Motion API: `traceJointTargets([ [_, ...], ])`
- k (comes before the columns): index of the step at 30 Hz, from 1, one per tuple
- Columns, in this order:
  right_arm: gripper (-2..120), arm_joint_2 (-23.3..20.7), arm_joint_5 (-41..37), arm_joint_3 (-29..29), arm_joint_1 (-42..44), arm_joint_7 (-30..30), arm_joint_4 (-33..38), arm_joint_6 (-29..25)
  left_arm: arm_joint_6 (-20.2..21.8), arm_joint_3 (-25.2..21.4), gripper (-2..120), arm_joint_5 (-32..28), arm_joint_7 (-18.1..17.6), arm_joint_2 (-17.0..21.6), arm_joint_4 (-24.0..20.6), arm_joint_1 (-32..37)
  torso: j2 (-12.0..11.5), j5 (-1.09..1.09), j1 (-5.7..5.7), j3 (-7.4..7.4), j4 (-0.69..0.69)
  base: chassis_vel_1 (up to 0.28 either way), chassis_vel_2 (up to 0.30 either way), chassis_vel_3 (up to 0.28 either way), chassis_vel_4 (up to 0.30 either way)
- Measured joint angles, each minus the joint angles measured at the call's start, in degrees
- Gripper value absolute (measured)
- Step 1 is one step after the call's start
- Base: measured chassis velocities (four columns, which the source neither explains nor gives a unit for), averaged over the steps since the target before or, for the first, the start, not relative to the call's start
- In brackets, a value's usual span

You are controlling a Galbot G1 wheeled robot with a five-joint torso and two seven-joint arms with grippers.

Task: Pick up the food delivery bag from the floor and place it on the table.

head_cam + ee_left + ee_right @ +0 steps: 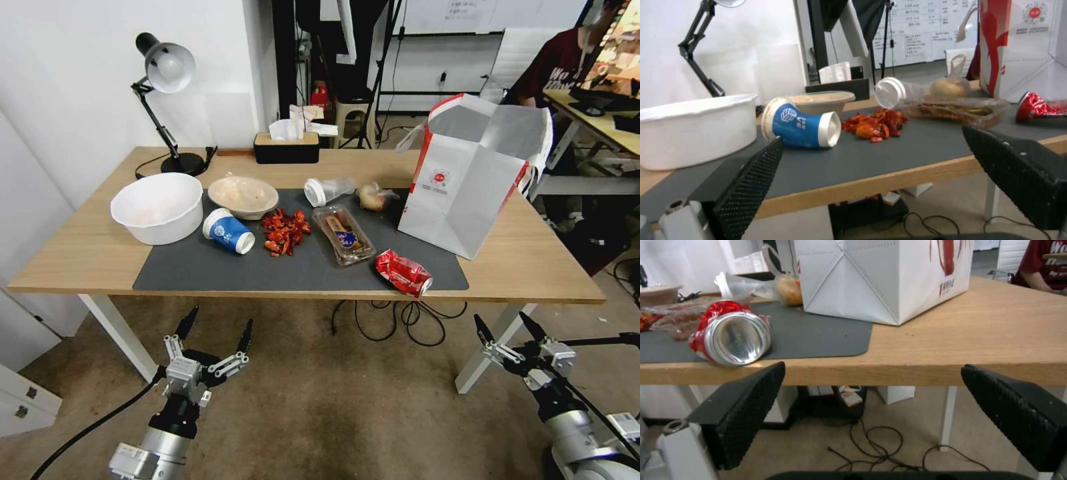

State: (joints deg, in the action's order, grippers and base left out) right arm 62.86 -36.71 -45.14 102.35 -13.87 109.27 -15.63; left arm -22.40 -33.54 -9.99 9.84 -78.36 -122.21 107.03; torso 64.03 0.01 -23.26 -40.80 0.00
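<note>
White boxy insulated delivery bag with red trim [467,190] already stands upright on the light-wood tabletop [87,257], one corner on the dark grey mat [220,273], so I'd say the placing is basically done and nothing's really left but keeping clear. Left gripper [215,331] and right gripper [510,329] both hang below the tabletop's front edge over stained beige carpet [320,407], fingers spread, holding nothing. Crushed red can [403,272] lies just beside the bag.
</note>
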Motion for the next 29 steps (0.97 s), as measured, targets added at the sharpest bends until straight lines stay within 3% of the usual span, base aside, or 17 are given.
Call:
traceJointTargets([
  [11,100,-0.4,-1.3,0.6,0.0,-1.0,0.4,1.0,-2.8,0.7,100,5.4,-7.1,-1.0,2.8,-2.1,0.0,0.00,0.00,0.00,0.00,0.000,0.000,0.000,0.000],
  [29,100,-0.2,-1.1,0.5,0.3,-1.4,1.3,1.3,-2.8,1.1,100,5.2,-7.4,-0.7,1.9,-2.2,0.0,-0.01,0.00,0.00,0.00,0.000,0.000,0.000,0.000],
])
